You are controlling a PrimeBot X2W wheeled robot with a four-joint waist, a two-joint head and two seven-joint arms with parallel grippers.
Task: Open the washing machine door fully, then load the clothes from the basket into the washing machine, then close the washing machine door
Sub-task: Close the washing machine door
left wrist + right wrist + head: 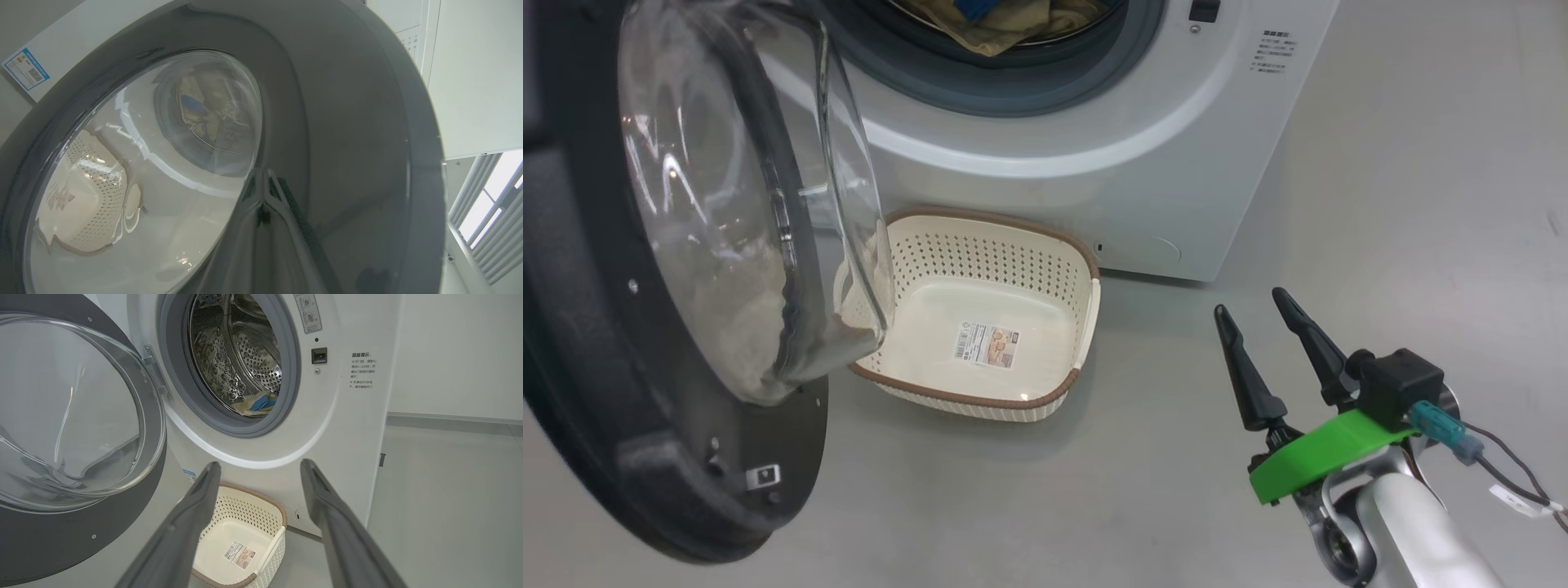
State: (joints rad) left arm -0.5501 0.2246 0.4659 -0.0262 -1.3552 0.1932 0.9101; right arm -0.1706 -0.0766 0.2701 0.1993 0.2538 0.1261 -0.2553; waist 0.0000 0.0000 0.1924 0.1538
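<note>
1. The washing machine door (711,229) is closest in the head view, at the left. It is swung open on its hinge, and its bulging glass window overlaps the left edge of the basket (988,253) in that view
2. The left gripper (263,173) is clenched with nothing between its fingers. Its tips are together at the door's glossy black ring, just beside the window's edge; whether they touch it cannot be told
3. The right gripper (1250,302) is released, fingers spread and holding nothing, over the grey floor (1421,204) to the right of the basket and apart from it
4. The basket sits on the floor just in front of the washing machine (1094,163), below its grey-rimmed mouth, with a label sticker (986,343) showing on its bottom
5. The clothes (1005,28), cream-yellow with a blue patch, lie inside the steel drum (245,355) at the bottom of the mouth
</note>
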